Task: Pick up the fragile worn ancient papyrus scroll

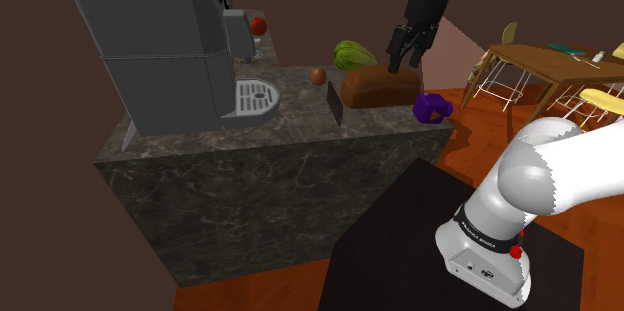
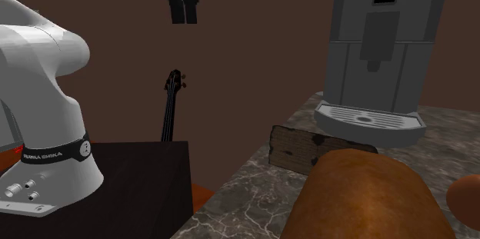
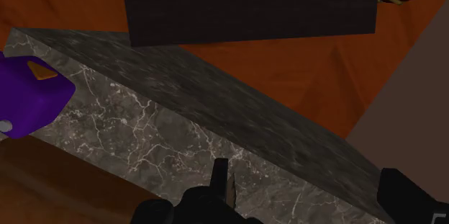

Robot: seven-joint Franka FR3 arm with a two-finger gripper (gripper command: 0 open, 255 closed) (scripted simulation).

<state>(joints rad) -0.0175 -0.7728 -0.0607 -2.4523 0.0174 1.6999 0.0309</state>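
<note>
Pincer (image 1: pixel 404 65) open: black fingers apart, nothing between them. Pointing down, raised over the grey marble counter (image 1: pixel 250 149). In the wrist view, pincer (image 3: pixel 309 178) spread over the counter's edge, with orange floor (image 3: pixel 288 64) beyond.

Below it, untouched: a brown loaf of bread lying flat on the counter. In the shoulder view, fingertips in line with the loaf's right-hand part. In the second exterior view, pincer (image 2: pixel 185 18) high up and scroll (image 2: pixel 369 195) low, well to the right.

Against the loaf's other end, the scroll, a dark mottled flat piece (image 1: pixel 335 107), upright. Near the counter's corner, a purple object (image 1: pixel 432 108), apart from the loaf. Behind the loaf, a green leafy thing (image 1: pixel 352 54) and a small brown ball (image 1: pixel 319 75). Farther off, a grey coffee machine (image 1: pixel 170 54).
</note>
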